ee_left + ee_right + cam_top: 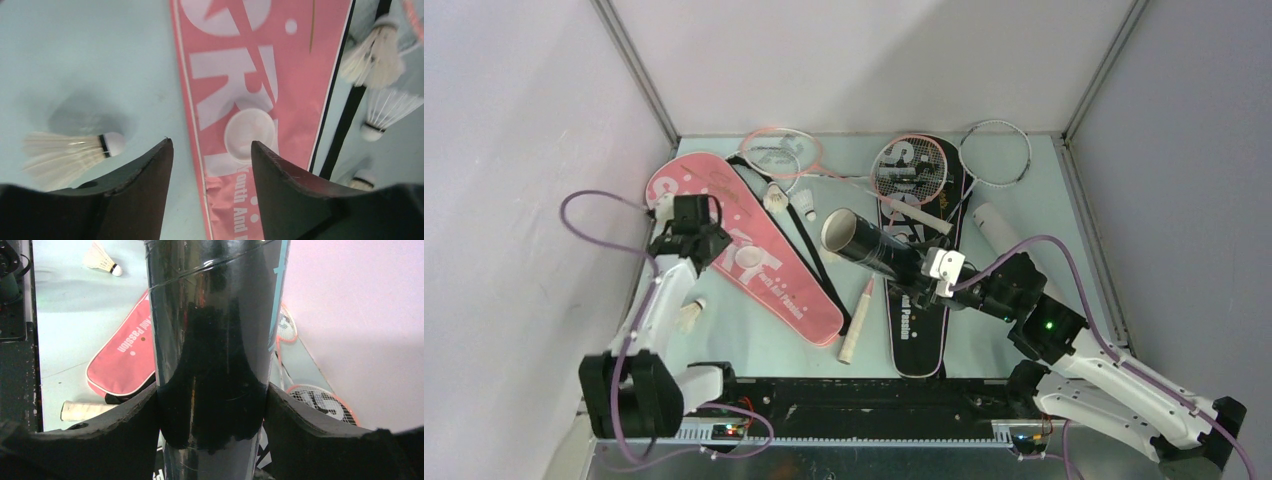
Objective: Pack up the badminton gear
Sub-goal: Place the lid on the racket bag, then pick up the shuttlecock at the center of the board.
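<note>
- Pale green tabletop (724, 340), white walls; pink cover (744, 255) at 9 o'clock, black cover (919, 330) near centre.
- Left gripper (210, 145): jaws apart, empty, over pink cover's edge; shuttlecock (70, 152) at its 9 o'clock.
- Right gripper (212, 390): jaws clamped on black tube (215, 315), over black cover.

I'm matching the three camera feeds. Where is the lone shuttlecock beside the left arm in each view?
Top external: shuttlecock at lower left, beside the left arm.
Left wrist: shuttlecock at the left edge, outside the open left end effector.
Right wrist: shuttlecock in the top left corner, left of the black tube.
Shared landmark: the pink cover, visible in all three.
</note>
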Motion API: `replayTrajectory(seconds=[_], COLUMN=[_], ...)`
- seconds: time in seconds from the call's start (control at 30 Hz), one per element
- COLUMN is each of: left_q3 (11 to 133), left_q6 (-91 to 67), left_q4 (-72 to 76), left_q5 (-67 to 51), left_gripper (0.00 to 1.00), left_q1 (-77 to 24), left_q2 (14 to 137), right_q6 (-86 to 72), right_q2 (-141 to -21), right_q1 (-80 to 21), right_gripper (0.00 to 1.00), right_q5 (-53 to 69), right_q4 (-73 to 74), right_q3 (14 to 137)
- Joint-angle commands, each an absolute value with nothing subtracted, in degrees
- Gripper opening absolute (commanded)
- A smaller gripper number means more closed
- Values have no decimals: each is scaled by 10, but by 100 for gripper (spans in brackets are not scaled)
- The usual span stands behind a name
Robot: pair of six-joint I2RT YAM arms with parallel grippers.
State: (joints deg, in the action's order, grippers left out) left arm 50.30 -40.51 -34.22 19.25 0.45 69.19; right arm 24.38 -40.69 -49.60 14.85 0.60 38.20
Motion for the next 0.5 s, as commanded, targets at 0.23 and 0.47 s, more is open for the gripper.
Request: replayTrajectory(seconds=[0.23,0.47], left_q3=[421,361], left_q6=[-446,-442], left_q4=[-405,-385], left_q5=[220,196], left_gripper=[81,89], left_q1=[159,260], left_q2=[539,508], right_q6=[234,233], right_q2=[-392,-396], right_q1=[-508,-511], right_gripper=[25,25], right_q5=[159,173], right_q4=[-38,-42], right_q3=[397,397])
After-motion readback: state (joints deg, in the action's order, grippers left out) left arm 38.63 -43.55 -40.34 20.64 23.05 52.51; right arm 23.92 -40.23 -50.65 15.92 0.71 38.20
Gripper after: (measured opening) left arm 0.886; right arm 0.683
